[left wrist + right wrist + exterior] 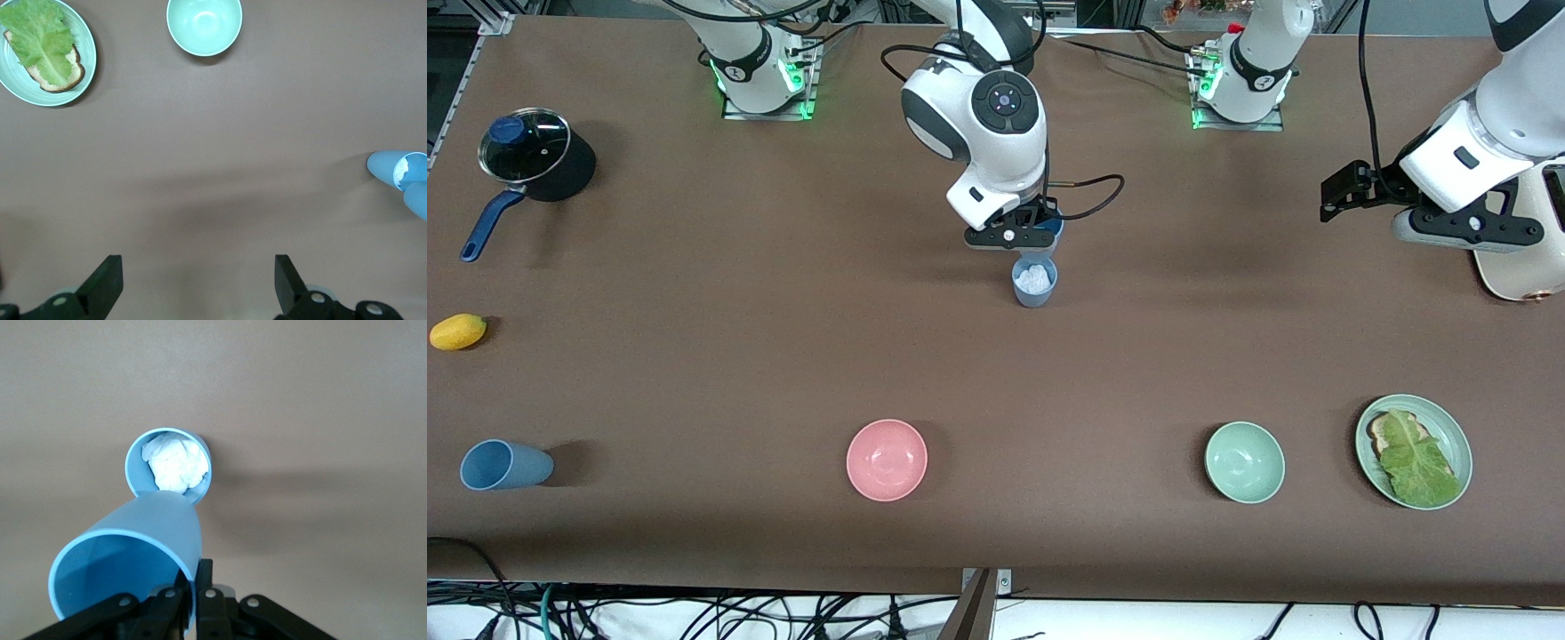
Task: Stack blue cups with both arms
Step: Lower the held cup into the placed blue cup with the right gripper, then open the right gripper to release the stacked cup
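Note:
My right gripper (1036,233) is shut on the rim of a blue cup (127,567), which it holds tilted just above a second blue cup (1034,283). That second cup stands upright at mid-table with a crumpled white lump inside (175,465). In the front view only an edge of the held cup (1056,222) shows beside the gripper. A third blue cup (503,465) lies on its side near the front edge at the right arm's end. My left gripper (1336,197) is open and empty (198,283), up in the air over the left arm's end of the table.
A pink bowl (887,460), a pale green bowl (1245,462) and a green plate with toast and lettuce (1458,444) sit along the front. A lidded black pot (534,156) and a yellow fruit (458,332) are at the right arm's end. A cream appliance (1520,267) sits under the left arm.

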`<action>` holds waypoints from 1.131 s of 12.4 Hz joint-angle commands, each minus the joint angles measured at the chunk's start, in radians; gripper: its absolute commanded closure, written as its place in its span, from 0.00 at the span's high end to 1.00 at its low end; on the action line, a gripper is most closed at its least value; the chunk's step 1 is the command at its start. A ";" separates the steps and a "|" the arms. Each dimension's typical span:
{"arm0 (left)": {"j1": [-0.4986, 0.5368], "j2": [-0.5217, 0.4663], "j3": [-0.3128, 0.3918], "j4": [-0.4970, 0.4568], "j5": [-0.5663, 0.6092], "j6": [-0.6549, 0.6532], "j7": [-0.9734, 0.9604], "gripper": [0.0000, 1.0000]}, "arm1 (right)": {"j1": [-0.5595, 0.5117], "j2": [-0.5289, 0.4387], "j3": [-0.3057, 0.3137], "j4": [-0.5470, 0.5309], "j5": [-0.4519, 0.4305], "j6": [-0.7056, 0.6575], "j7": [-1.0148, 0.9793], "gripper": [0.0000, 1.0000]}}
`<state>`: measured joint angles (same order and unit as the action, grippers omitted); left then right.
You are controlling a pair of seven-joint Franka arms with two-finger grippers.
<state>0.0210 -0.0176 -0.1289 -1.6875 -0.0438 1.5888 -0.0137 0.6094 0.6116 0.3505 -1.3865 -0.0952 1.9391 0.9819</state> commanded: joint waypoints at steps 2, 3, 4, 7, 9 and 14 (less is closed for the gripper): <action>-0.004 0.001 0.003 0.014 0.032 -0.018 0.020 1.00 | 0.007 0.028 -0.002 0.040 -0.023 0.023 0.006 0.00; -0.004 0.001 0.003 0.014 0.032 -0.018 0.020 1.00 | 0.006 0.028 -0.013 0.041 -0.023 0.044 -0.002 0.00; -0.004 0.001 0.003 0.014 0.032 -0.018 0.020 1.00 | 0.006 0.028 -0.019 0.041 -0.023 0.050 -0.003 0.00; -0.004 0.001 0.003 0.014 0.032 -0.018 0.020 1.00 | 0.006 0.028 -0.024 0.047 -0.043 0.051 -0.018 0.00; -0.004 -0.001 0.003 0.014 0.032 -0.018 0.020 1.00 | 0.006 0.028 -0.024 0.047 -0.063 0.051 -0.019 0.00; -0.006 0.001 0.003 0.014 0.032 -0.018 0.018 1.00 | 0.003 0.040 -0.024 0.047 -0.072 0.052 -0.026 0.00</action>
<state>0.0210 -0.0176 -0.1289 -1.6875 -0.0438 1.5882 -0.0137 0.6083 0.6238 0.3252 -1.3767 -0.1488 1.9954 0.9650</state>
